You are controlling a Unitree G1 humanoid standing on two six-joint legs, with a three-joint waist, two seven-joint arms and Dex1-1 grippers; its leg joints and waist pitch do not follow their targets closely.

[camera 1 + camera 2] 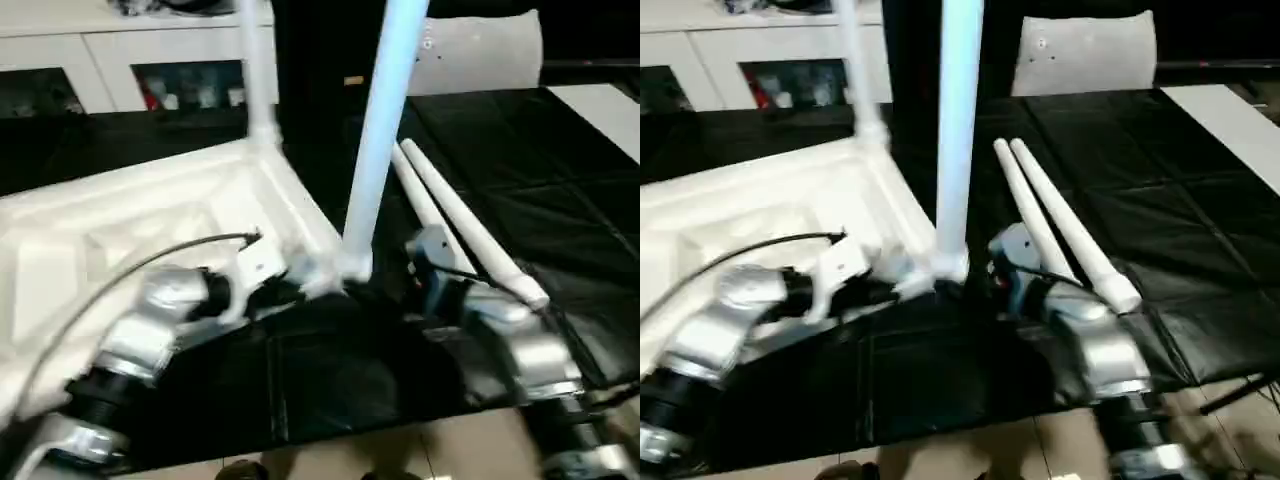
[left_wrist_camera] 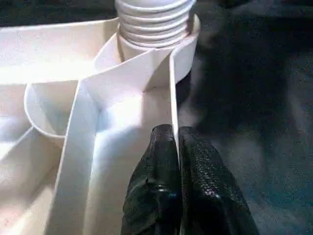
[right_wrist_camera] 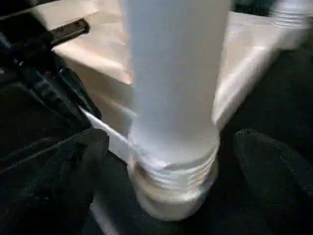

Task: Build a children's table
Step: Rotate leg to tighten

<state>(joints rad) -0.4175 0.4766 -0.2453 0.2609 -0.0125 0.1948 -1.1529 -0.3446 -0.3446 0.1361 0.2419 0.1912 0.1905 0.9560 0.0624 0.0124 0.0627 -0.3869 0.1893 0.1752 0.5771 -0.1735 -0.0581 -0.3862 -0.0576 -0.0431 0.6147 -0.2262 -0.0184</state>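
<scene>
From the head views, the upturned table top [image 1: 150,220] is seen on the black worktop [image 1: 560,180], two legs [image 1: 375,140] standing in corner sockets, two loose legs [image 1: 1065,235] beside.

In the left wrist view, the left gripper [image 2: 176,147] is clenched on the top's rim.

In the right wrist view, the right gripper [image 3: 166,161] has its jaws released around the near leg's threaded base.

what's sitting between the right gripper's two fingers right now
In the right wrist view, the near upright leg stands between the right gripper's spread fingers, its threaded base at the tabletop's corner socket. Neither finger touches it.
</scene>
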